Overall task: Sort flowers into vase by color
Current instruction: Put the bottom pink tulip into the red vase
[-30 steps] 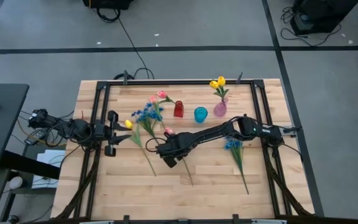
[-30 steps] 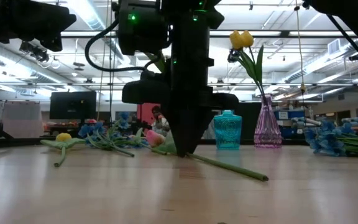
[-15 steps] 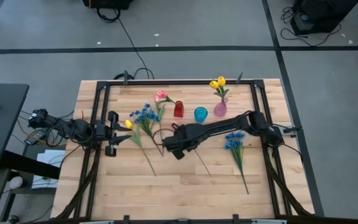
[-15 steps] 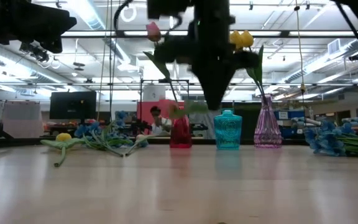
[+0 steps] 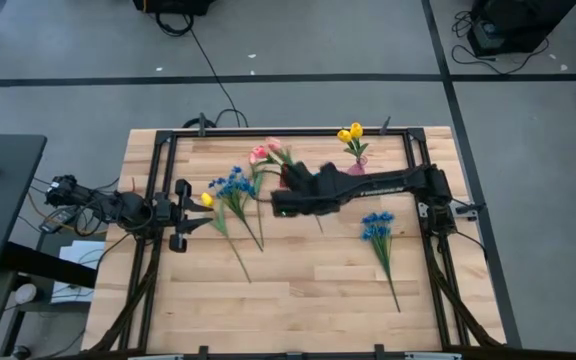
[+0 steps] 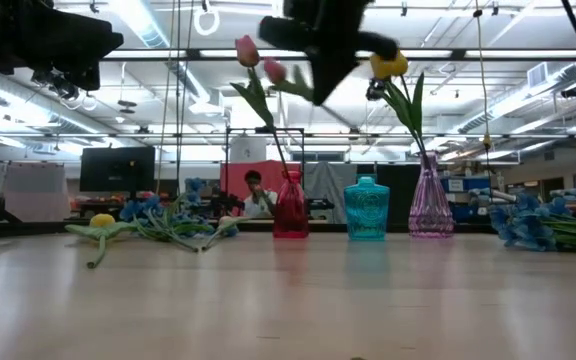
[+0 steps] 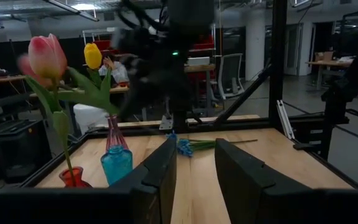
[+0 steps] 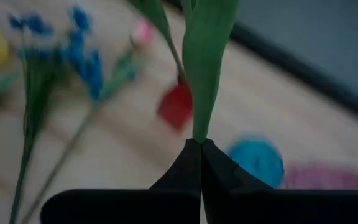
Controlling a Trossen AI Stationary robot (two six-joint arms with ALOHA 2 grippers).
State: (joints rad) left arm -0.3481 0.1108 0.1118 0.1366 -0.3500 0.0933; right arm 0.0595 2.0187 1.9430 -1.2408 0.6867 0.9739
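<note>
two claws are in sight, and only the right claw [image 5: 286, 200] is at work: we see it raised above the tabletop [image 5: 298, 290], its fingers pressed together on the stem of a pink tulip [image 6: 275, 71] whose leaf rises straight out from between the fingertips in the right wrist view. below that claw stands the red vase [image 6: 290, 211], which already carries another pink tulip [image 6: 247, 50] upright on its stem. just to the right of the red vase, as the low view shows it, stand the blue vase [image 6: 366, 209] and then the pink vase [image 6: 430, 203], the latter holding the yellow tulips [image 5: 350, 132].

on the tabletop between the two claws lie a spray of blue blossoms [image 5: 232, 184] with its long stem, and a single yellow tulip [image 5: 207, 199] close in front of the left claw [image 5: 179, 214]. a second blue spray [image 5: 376, 228] lies flat on the far side of the right claw, near that arm's base, well apart from the vases.

the left claw waits raised at the left edge of the tabletop, its fingers a little apart and holding nothing.

in the low view we make out a person [image 6: 256, 192] seated in the room behind the vases.
</note>
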